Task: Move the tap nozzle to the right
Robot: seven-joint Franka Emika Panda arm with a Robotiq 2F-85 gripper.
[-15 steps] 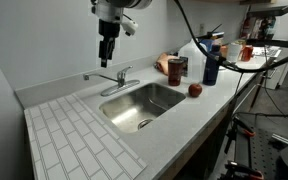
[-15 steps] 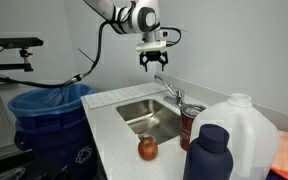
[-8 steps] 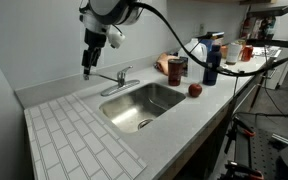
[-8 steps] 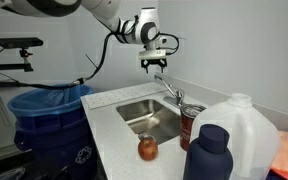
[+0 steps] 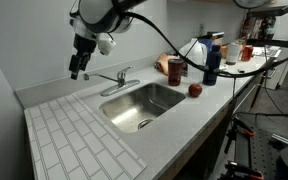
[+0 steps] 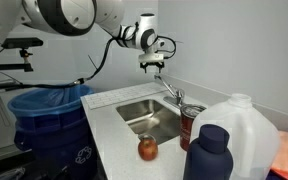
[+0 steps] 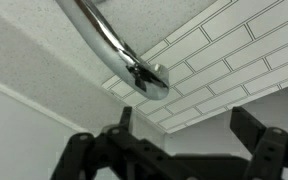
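Inspector A: We record the end effector [image 7: 185, 118] spread wide and empty. Just beyond its fingers [image 7: 252, 130] lies the tap nozzle [image 7: 112, 42], tip over the table [image 5: 216, 95], not the sink [image 5: 149, 98].
Inspector B: We advise lowering beside the tip, setting 1 finger flat on the chrome, then sweeping slowly right.
Inspector A: Farther off, the arm [image 5: 109, 10] reaches in from above, wrist angled down near the wall [image 5: 44, 40].

I am looking at the slim, shiny, gently curved chrome tap nozzle [image 5: 102, 78] [image 6: 169, 88] [image 7: 109, 40]; it is pointing sideways, tip hanging over the counter [image 5: 59, 94].
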